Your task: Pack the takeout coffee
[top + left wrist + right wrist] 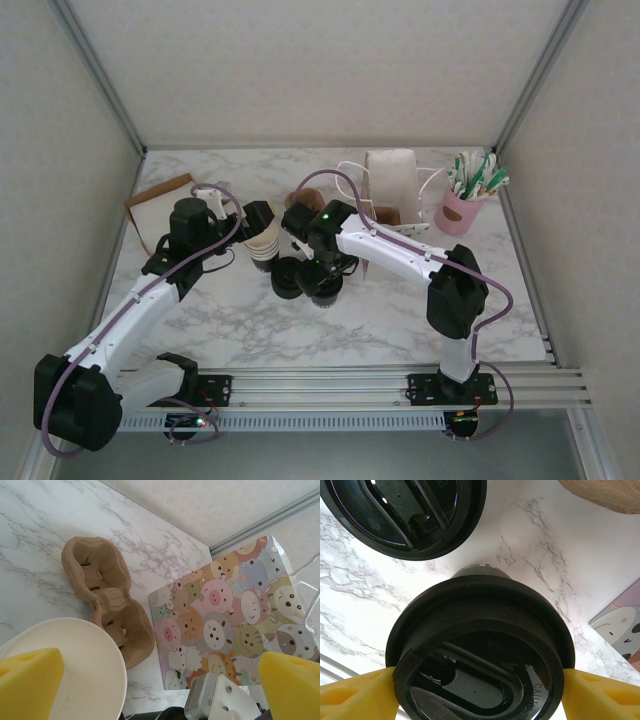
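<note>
Takeout coffee (pixel 480 650): black cup with its black lid on, standing upright on the marble table (pixel 400 320), near centre, just right of a pile of loose black lids (pixel 405 515).

Right gripper (pixel 477 695) is clamped on it. The yellow pads (pixel 355 697) press the lid's rim from both sides. In the top view the cup (pixel 326 292) sits under the right wrist.

Left gripper (pixel 160 682) is spread wide with nothing between its pads (pixel 27 680). It hangs over the cup stack (pixel 85 665), whose cream-white inside shows below the left pad.

A brown cardboard cup carrier (pixel 107 600) lies on the table just beyond the stack, both wells vacant. A cartoon-animal bag (pixel 230 615) lies just right of the carrier.

Far right: a pink holder (pixel 458 212) of green-and-white sticks.
</note>
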Controlling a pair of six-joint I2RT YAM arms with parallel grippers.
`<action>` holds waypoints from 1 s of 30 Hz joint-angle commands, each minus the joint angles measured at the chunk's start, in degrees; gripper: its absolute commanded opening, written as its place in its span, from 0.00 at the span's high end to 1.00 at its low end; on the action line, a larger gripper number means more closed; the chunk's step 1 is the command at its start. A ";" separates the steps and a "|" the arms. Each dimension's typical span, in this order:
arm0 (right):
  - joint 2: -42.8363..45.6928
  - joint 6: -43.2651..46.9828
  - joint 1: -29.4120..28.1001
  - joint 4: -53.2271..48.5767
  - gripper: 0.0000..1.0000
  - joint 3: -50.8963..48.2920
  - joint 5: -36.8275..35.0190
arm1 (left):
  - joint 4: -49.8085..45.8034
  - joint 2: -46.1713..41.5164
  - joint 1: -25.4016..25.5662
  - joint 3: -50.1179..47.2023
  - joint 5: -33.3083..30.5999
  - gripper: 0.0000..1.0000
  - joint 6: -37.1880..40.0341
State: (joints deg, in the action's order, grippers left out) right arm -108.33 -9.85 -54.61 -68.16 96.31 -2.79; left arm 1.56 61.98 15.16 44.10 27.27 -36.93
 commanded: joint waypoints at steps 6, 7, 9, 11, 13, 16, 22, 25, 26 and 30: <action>-1.76 -0.61 -0.14 -1.00 0.21 0.06 0.51 | 2.39 -2.38 -0.57 1.85 0.40 0.00 -0.42; -1.88 -0.61 -0.21 -1.22 0.22 0.39 0.50 | 2.39 -2.50 -0.57 1.95 0.42 0.00 -0.43; -1.97 -0.94 -0.33 -1.61 0.25 0.97 0.16 | 2.31 -2.87 -0.65 2.09 0.42 0.00 -0.34; -1.30 -1.35 -0.58 -2.08 0.27 1.42 -0.19 | 1.92 -3.07 -0.62 2.44 0.51 0.00 -0.09; -0.33 -1.77 -0.60 -2.46 0.27 1.69 -0.52 | 1.39 -3.25 -0.66 2.90 0.42 0.00 0.23; 1.25 -2.29 -0.63 -3.00 0.27 1.90 -0.66 | 0.83 -3.61 -0.66 3.44 0.16 0.00 0.51; 6.53 -3.16 -0.66 -3.64 0.27 1.95 -0.22 | 0.75 -4.23 -0.66 4.52 -0.28 0.00 0.54; 9.37 -3.34 -0.65 -4.21 0.27 2.47 0.23 | 0.24 -4.23 -0.66 5.50 -0.54 0.00 0.88; 10.37 -3.42 -0.62 -4.37 0.27 2.85 0.62 | -0.04 -4.14 -0.66 5.93 -0.63 0.00 1.01; 14.03 -3.68 -0.60 -5.37 0.27 4.53 0.97 | -1.01 -3.90 -0.66 7.93 -0.99 0.00 1.57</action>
State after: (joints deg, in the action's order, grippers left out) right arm -97.69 -12.69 -54.78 -71.37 98.32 -2.74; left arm 1.08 58.96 15.09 49.19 27.07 -36.84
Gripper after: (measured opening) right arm 0.733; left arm 0.995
